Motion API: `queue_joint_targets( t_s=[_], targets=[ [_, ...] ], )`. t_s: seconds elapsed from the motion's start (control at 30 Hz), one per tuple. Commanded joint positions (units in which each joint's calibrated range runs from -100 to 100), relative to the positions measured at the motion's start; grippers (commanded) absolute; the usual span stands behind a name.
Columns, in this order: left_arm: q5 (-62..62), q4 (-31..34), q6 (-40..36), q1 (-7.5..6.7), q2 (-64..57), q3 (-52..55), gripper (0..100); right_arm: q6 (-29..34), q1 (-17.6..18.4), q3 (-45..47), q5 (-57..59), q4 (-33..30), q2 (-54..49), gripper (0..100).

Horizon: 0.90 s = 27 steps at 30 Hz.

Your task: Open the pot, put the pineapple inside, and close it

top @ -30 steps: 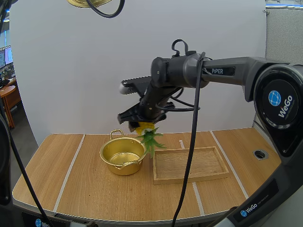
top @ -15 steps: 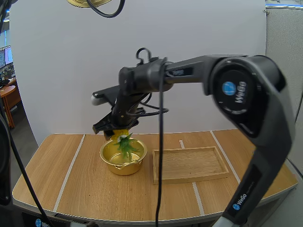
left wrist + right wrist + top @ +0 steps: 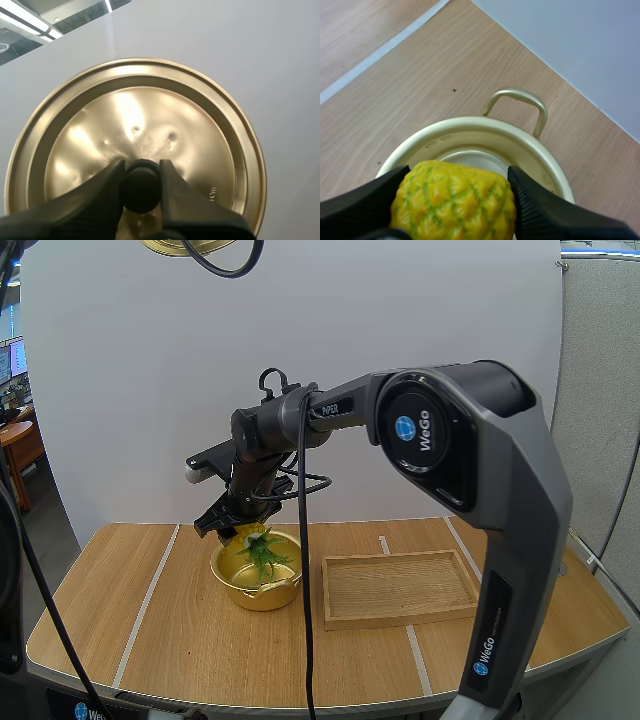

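Right gripper [image 3: 230, 524] pinches the knobbly yellow pineapple [image 3: 454, 197]; its green crown [image 3: 262, 552] hangs into the round, shiny gold pot [image 3: 520, 145] just below. Left gripper [image 3: 141, 171], fingers [image 3: 90, 200] ribbed, clamps the round black knob [image 3: 141, 192] of the dimpled lid [image 3: 150, 115].

pineapple [image 3: 262, 549] over pot [image 3: 250, 592] | tray [image 3: 400, 618] just right of pot, on table [image 3: 150, 625] | lid [image 3: 190, 115] high above

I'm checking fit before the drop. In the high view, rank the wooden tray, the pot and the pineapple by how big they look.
1. wooden tray, largest.
2. pot.
3. pineapple, smallest, though the right tool covers part of its body, so its full size is unsure.
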Motion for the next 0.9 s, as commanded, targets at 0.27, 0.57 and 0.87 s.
queue_joint_targets(
  t_s=[0.27,0.57,0.87],
  targets=[
    [-2.1,0.6,-0.5,-0.17,-0.2,-0.3,0,-0.5,-1.8,-1.2,-3.4,-3.4,6.4,0],
    [-2.1,0.6,-0.5,-0.17,-0.2,-0.3,0,-0.5,-1.8,-1.2,-4.1,-3.4,9.6,0],
    [-2.1,0.6,-0.5,-0.17,-0.2,-0.3,0,-0.5,-1.8,-1.2,-5.3,-2.9,11.2,1]
  ],
)
